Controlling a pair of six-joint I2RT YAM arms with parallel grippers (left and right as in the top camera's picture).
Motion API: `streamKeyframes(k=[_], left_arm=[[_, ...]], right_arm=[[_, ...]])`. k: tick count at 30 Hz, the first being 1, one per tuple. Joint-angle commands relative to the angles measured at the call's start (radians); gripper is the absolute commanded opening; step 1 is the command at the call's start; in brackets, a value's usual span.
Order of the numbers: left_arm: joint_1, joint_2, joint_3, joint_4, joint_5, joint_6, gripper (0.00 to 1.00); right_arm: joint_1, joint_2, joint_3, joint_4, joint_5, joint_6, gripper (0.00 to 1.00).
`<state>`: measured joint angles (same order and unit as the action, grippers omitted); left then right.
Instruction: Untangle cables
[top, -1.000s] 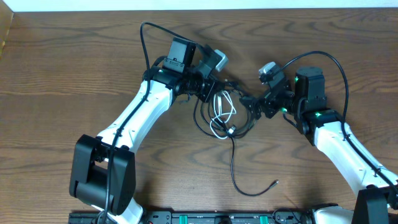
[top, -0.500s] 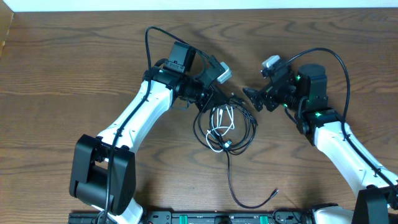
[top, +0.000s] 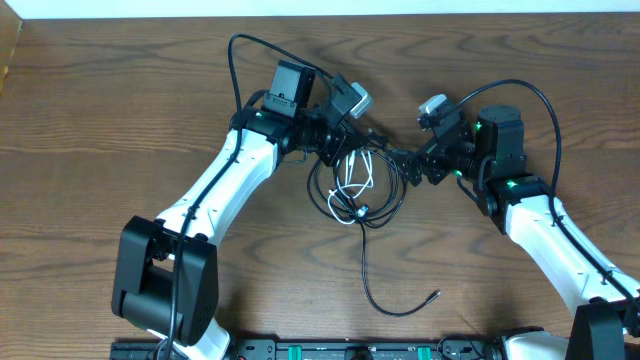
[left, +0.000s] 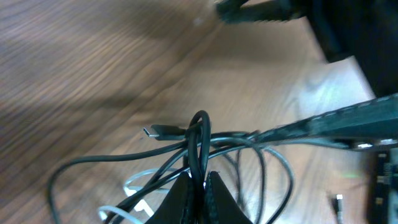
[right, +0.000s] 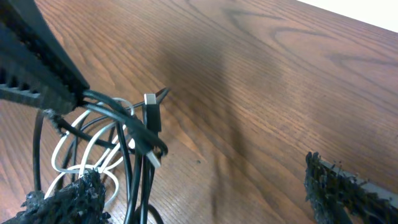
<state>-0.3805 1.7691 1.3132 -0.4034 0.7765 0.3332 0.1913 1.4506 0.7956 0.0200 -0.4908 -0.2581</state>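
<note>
**Change, overhead, half a sec ago vs. now.** My R jaws had stood off from the white cable (top: 355, 183) w/ a clear gap to the bundle. They have come back in and stand just beside the black cables (top: 388, 195). My L jaws have shifted slightly and the bundle has ridden along. The loose tail (top: 366, 270) trailing away from the white cable has slid w/ it, end plug (top: 434, 295) included.

**Meaning for the task (my judgement).** Nothing has come free. Black loops still ring the white cable, so this was a retreat and re-approach, not a separation. The job is at an early stage.

**Jaws & cables now.**
- **L jaws:** pressed together, pinching one black loop (left: 200, 134) that stands up out of the tips, right over the white cable. A small plug (left: 155, 132) lies just beside that loop.
- **R jaws:** spread as wide as they go, holding nothing.
- **R wrist view:**
  - The black strands (right: 127, 146) and the white cable sit close by one fingertip (right: 68, 202). Touching or not, can't tell.
  - The other fingertip (right: 348, 186) is well apart from the white cable, w/ bare table (right: 249, 74) between.
  - A silver-tipped plug (right: 151, 106) sticks up next to the white cable, ahead of the open gap.
</note>
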Motion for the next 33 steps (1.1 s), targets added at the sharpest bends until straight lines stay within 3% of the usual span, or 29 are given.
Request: streamKeyframes(k=[1, 13, 25, 33], left_arm=[[0.004, -0.025, 0.000, 0.013, 0.139, -0.018, 0.08], [0.004, -0.025, 0.000, -0.037, 0.175, -0.018, 0.08], [0.003, -0.025, 0.000, -0.036, 0.451, -0.018, 0.08], [0.002, -0.025, 0.000, -0.040, 0.470, -0.018, 0.08]], right_arm=[[0.000, -0.018, 0.005, -0.001, -0.016, -0.013, 0.99], [0.000, -0.018, 0.005, 0.015, 0.011, -0.012, 0.99], [0.000, 0.000, 0.005, 0.023, 0.018, -0.012, 0.99], [0.000, 0.003, 0.005, 0.100, 0.017, 0.045, 0.99]])
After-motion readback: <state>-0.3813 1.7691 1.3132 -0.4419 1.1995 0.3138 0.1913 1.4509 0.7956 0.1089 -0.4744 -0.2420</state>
